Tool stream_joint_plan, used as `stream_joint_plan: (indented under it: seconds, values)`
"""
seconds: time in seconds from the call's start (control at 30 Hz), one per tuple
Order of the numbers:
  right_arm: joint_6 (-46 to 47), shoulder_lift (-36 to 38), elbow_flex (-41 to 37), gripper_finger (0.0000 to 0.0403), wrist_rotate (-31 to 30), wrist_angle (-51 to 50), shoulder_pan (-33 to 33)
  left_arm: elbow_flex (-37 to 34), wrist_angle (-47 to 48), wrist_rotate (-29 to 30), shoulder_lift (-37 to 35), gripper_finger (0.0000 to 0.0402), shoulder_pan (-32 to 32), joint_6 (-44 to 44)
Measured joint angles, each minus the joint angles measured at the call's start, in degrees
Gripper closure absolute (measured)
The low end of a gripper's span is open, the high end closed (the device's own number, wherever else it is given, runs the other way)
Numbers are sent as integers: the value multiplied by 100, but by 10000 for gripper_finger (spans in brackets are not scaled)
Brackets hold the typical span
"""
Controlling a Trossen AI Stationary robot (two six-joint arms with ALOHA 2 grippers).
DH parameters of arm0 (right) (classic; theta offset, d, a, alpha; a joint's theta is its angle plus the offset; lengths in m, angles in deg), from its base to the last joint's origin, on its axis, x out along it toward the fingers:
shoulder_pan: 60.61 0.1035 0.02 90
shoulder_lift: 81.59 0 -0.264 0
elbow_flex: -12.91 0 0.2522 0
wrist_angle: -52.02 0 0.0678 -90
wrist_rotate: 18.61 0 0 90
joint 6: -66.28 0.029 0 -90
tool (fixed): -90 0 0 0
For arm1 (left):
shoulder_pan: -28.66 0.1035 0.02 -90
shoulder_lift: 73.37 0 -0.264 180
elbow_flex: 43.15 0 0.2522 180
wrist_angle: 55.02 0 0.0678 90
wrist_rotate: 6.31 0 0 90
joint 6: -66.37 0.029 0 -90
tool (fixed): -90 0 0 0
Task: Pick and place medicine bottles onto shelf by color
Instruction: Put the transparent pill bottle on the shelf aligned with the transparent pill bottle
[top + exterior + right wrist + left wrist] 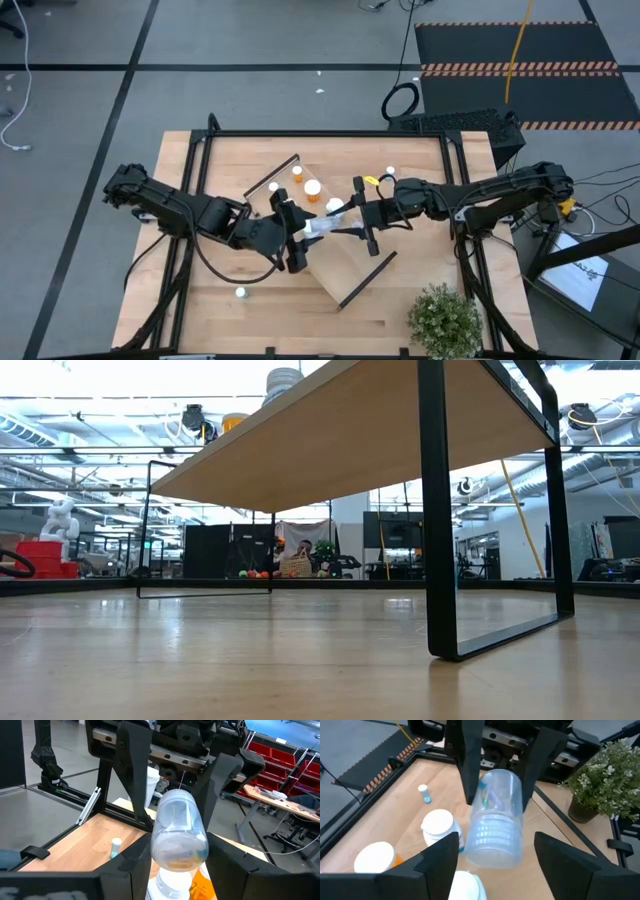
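Big light-wood table w/ black frame; on it the long light-wood shelf board with dark end walls lies diagonally, mid-table. Both dark arms meet over the shelf's middle.

Left hand comes in from the left; its fingers stand wide, either side of the bottle's capped end but not touching it, so it holds nothing. Right hand reaches from the right, fingers pressed against the sides of a clear pale-blue plastic pill bottle w/ ribbed cap, held off the board and lying roughly level btwn the two hands. Looks like a hand-to-hand pass, w/ the grip resting on the right side only.

Smaller stuff: orange-bodied white-capped bottles standing at the shelf's far end, a white-capped bottle just beside the left hand, a tiny pale bottle on the table near the front-left, well apart from the rest, and another small white-capped one toward the back.

Risks, as I judge: smooth round body could roll or slip out of the right hand's pinch if it loosens or swings, dropping onto the board. Hands are v. close, so fingers could clash. Left hand's back finger may knock the nearby white-capped bottle over.
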Motion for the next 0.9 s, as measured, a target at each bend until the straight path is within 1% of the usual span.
stream_joint_plan:
  seconds: [0.3,0.4,0.5,0.63,0.83,0.9]
  values:
    - [0,0,4,243,-11,27,0,0,98,9,2,219,26,12]
    - [0,0,4,243,-13,23,0,0,98,8,2,238,26,38]
    - [-2,0,4,244,-8,10,0,0,100,2,2,248,26,115]
    - [-2,0,4,243,7,0,0,0,96,-81,2,243,26,147]
    - [0,0,4,244,4,0,0,0,70,-87,2,205,34,197]
    - [0,0,4,244,4,5,0,0,32,-89,4,200,35,235]
